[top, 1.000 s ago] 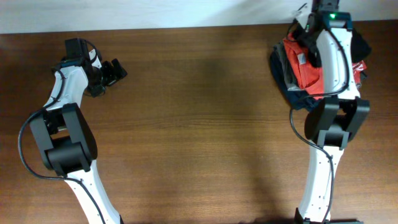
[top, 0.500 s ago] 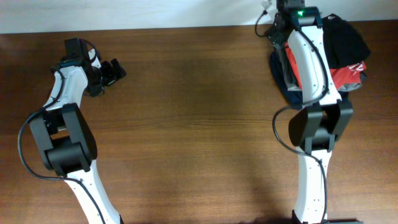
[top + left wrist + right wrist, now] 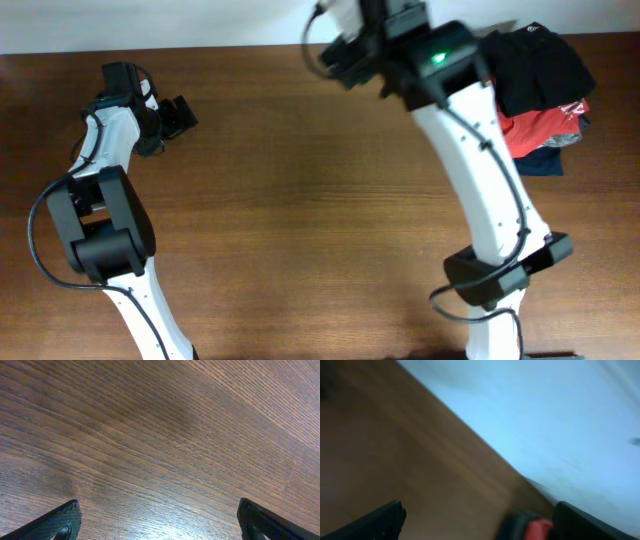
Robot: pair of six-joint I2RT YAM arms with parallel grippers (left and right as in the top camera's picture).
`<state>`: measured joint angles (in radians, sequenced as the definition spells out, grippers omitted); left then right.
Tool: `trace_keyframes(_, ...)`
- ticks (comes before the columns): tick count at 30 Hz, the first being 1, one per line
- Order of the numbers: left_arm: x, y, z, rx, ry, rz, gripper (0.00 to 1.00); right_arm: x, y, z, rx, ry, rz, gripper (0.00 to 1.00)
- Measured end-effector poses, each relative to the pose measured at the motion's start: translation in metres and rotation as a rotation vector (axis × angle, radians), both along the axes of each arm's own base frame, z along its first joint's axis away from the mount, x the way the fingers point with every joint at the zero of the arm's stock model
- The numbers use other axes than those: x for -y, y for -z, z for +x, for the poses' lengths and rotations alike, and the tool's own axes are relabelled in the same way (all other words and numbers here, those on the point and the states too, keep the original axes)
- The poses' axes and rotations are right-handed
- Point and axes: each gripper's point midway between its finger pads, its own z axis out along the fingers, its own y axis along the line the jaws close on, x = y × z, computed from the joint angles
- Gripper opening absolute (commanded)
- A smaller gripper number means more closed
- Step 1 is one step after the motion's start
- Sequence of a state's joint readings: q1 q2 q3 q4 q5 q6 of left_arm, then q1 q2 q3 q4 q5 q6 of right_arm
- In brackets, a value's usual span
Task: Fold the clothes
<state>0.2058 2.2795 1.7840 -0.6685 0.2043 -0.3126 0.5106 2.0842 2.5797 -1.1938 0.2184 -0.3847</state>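
The black T-shirt (image 3: 540,62) lies crumpled on top of a pile of clothes at the table's far right corner. My right gripper (image 3: 338,55) is blurred near the table's back edge, well left of the pile. In the right wrist view its jaws (image 3: 477,520) are wide apart with nothing between them, over bare wood. My left gripper (image 3: 185,115) is at the far left, open and empty; the left wrist view (image 3: 157,520) shows only wood grain between its jaws.
Under the black shirt lie a red-orange shirt (image 3: 535,125) and a navy garment (image 3: 540,162). A red patch (image 3: 540,527) shows blurred in the right wrist view. The white wall (image 3: 560,420) runs along the table's back edge.
My right arm has swung fast to the left, away from the clothes pile, leaving the black shirt uncovered on top. The left arm has not moved.
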Motion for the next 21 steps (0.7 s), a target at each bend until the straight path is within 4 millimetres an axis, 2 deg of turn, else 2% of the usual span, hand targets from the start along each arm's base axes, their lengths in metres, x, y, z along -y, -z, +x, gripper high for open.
trace_keyframes(10,0.0,0.0,0.0,0.0,0.0,0.0,0.99,-0.079,0.011,-0.055,-0.121,-0.06,0.164,0.99)
trace_keyframes(14,0.0,0.0,0.0,0.0,0.0,0.0,0.99,-0.087,0.019,-0.071,-0.168,-0.07,0.149,0.99)
trace_keyframes(21,0.0,0.0,0.0,0.0,0.0,0.0,0.99,-0.072,0.025,-0.069,-0.191,-0.025,0.135,0.99)
